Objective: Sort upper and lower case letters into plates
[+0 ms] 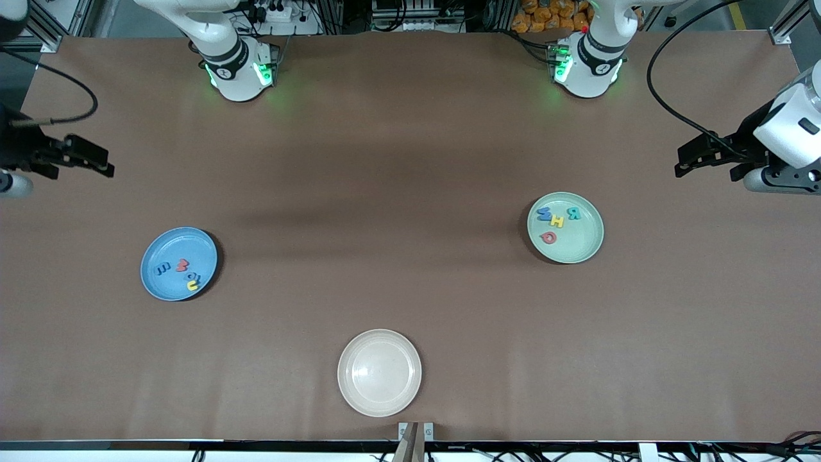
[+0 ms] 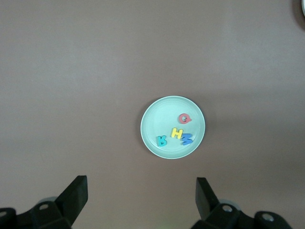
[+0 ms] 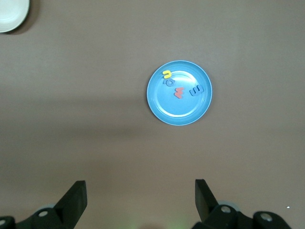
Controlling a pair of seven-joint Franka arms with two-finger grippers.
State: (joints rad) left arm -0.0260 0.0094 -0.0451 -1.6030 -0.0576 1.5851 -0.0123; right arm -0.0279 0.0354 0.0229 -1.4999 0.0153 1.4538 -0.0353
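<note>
All eight letters already lie in plates: four in the blue plate point(image 1: 179, 264) toward the right arm's end of the surface point(image 1: 397, 192), four in the green plate point(image 1: 565, 227) toward the left arm's end, and none on the bare surface or in the cream plate point(image 1: 379, 372) nearest the front camera. So, as a judgement, the sorting looks finished and no reach is called for. The left pincer point(image 1: 689, 163) hangs with jaws spread wide and empty at the surface's edge; the green plate lies at about 8 o'clock from it in the front view, and the left arm is the nearer one to it. The right pincer point(image 1: 96, 165) hangs likewise spread and empty at the other edge, the blue plate at about 5 o'clock from it. The left arm waits and the right arm is moving, both well apart from their plates. The letters are too small for a long axis to matter.
</note>
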